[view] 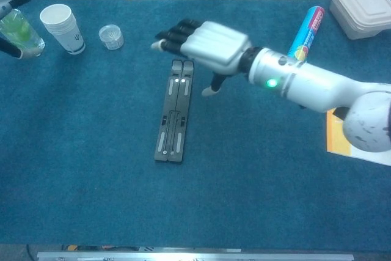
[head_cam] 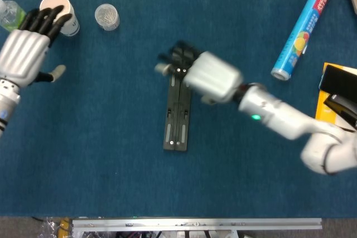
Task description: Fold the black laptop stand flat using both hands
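The blue tabletop [view: 91, 181] fills both of my views. My right arm [view: 317, 87] reaches in from the right edge, and the right hand [view: 204, 44] hangs over the far end of the black laptop stand [view: 173, 112]. It is blurred in both cameras; as far as I can make out, the fingers are spread and hold nothing, and in the chest view the hand looks raised clear of the stand rather than pressing on it.

My left hand [head_cam: 25, 51] sits at the far left, well apart from the stand, palm down with the dark fingers [head_cam: 47, 18] extended side by side toward the paper cup [view: 63, 27], thumb out to the side, gripping nothing. In the chest view only a sliver of it shows at the frame edge, beside the green bottle [view: 17, 29].

The stand lies flat near the middle of the tabletop, its two long bars tight together, running from far to near.

At the right I see a lidded white box [view: 361, 4] at the far corner, a blue roll [view: 303, 33] lying at a slant, and a yellow pad [head_cam: 329, 90] with a black object on it at the edge. Just beside the paper cup stands a small clear cup [view: 111, 36].
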### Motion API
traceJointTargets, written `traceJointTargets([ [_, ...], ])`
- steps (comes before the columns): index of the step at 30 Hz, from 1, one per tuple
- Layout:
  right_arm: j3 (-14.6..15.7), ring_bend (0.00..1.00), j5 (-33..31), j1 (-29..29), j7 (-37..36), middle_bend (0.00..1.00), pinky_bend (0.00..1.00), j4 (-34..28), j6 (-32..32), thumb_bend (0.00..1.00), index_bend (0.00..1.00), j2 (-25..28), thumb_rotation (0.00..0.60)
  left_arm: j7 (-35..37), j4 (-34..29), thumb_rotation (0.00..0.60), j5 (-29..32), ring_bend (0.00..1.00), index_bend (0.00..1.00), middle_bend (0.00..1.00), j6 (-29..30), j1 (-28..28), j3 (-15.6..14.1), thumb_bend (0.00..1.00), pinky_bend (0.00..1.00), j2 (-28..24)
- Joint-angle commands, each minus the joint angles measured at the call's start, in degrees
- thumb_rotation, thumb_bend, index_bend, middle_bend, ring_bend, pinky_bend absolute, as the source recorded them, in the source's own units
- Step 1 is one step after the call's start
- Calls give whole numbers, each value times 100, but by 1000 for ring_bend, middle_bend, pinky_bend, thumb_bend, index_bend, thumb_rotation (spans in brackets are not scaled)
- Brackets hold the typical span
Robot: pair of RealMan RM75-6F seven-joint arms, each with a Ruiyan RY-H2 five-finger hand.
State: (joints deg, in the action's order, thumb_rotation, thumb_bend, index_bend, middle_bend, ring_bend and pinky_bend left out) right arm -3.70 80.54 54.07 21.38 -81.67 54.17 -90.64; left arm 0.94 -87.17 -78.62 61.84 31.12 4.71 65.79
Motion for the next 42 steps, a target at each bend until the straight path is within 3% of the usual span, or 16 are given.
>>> traceJointTargets([
  [1, -10, 0, -472, -763, 589, 75, 36, -727, 839, 52, 0, 660, 600, -78, 123, 600, -7, 0, 0, 0, 368, -250, -32, 255, 13, -9],
  [6, 165, 1, -640, -1510, 734, 164, 36, -1172, 1651, 62, 25, 1198, 600, -112, 285, 600, 54, 0, 0, 0, 711, -543, -63, 254, 12, -18],
  [14, 351, 10, -860, -2589, 707, 201, 36, -1678, 2725, 84, 72, 1846, 600, -413, 315, 600, 43, 0, 0, 0, 1285, -1007, -148, 255, 13, -42],
  [23, 635, 10, -589, -3532, 483, 201, 36, -1548, 3522, 87, 74, 1953, 600, -628, 281, 600, -254, 0, 0, 0, 2073, -1596, -347, 255, 13, 41],
  [31, 589, 10, -459, -3995, 221, 201, 36, -1393, 3801, 87, 74, 1995, 600, -612, 23, 600, -262, 0, 0, 0, 2351, -1915, -352, 255, 12, -105],
  [42, 420, 10, -172, -4218, 134, 201, 36, -1313, 3805, 87, 74, 2003, 600, -567, -162, 600, -190, 0, 0, 0, 2188, -2035, -319, 254, 12, -252],
])
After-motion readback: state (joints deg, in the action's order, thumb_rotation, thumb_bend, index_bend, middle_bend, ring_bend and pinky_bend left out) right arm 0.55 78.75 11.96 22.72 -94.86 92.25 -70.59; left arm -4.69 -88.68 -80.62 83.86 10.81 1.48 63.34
